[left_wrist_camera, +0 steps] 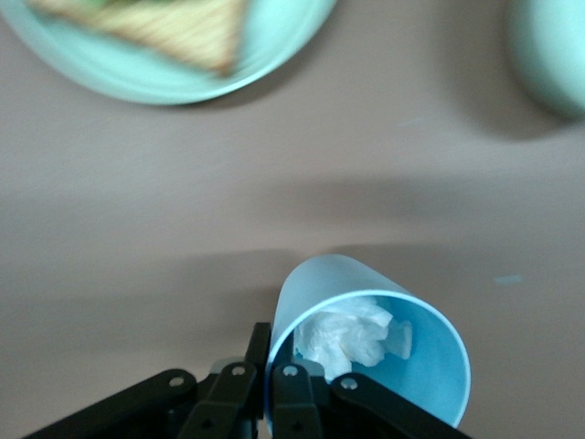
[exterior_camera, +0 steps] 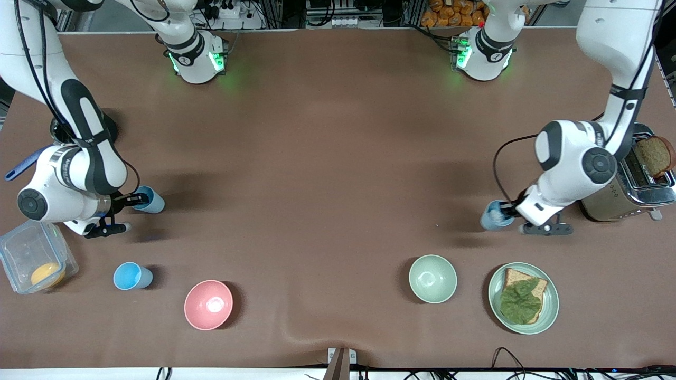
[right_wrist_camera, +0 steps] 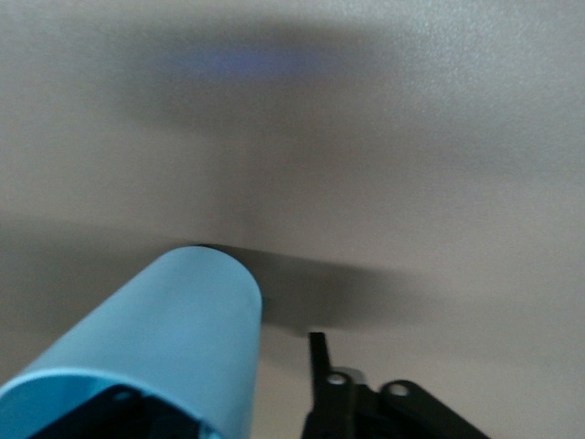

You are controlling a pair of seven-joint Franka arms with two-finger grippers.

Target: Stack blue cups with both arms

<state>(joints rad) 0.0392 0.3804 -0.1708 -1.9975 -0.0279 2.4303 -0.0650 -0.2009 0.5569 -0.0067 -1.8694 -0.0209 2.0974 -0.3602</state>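
Note:
My left gripper is shut on the rim of a light-blue cup, one finger inside and one outside the wall. In the left wrist view this cup is tilted and holds crumpled white paper, pinched by the gripper. My right gripper is open at a second blue cup. In the right wrist view one finger is inside that cup, and the other finger stands apart from its wall. A third blue cup stands upright nearer the front camera.
A pink bowl and a pale green bowl sit near the front camera. A green plate with toast and lettuce lies beside the green bowl. A toaster stands beside the left arm. A clear container sits by the right arm.

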